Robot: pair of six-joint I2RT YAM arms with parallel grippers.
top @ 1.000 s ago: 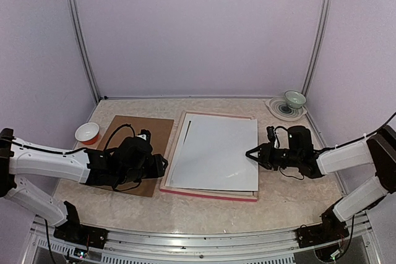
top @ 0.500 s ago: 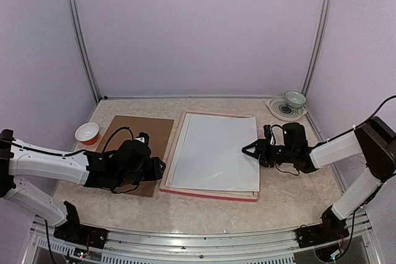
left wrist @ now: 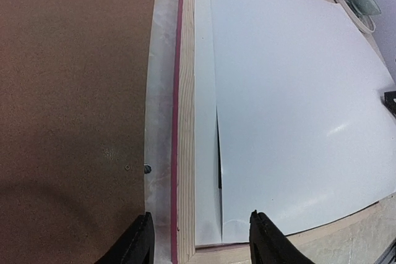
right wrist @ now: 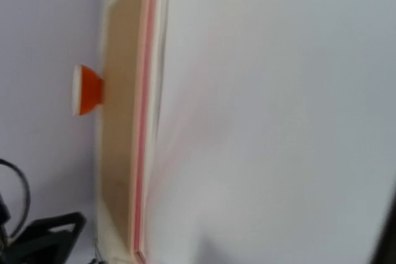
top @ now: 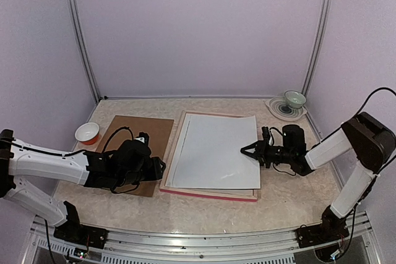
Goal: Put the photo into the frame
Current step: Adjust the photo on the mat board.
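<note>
Photo [top: 216, 153] lies with its plain white back up inside the frame [top: 210, 194], which rests flat on the bench [top: 291, 196] with pale wood showing on top and a pink edge along the near side. The sheet's right edge reaches over the frame's right rail.

The right tool [top: 249, 151] is low at that right edge, its tips at the paper. Its fingers look close together, but whether they pinch the sheet or only touch it cannot be told; the right wrist view is blurred and shows white paper, the frame's far rail, the orange bowl and part of the left tool.

The left tool [left wrist: 201, 242] hovers over the gap between the brown board [top: 133, 137] and the frame's left rail. Its two fingers stand apart with nothing between them, so it is released and grasps nothing.

Counted: one frame, one brown board, and two white sheets, since the left wrist view shows a second white sheet [left wrist: 204, 122] peeking out beneath the photo's left edge. There are two bowls, an orange bowl [top: 87, 132] at the far left and a green bowl [top: 295, 98] sitting on one plate [top: 278, 110] at the far right.
</note>
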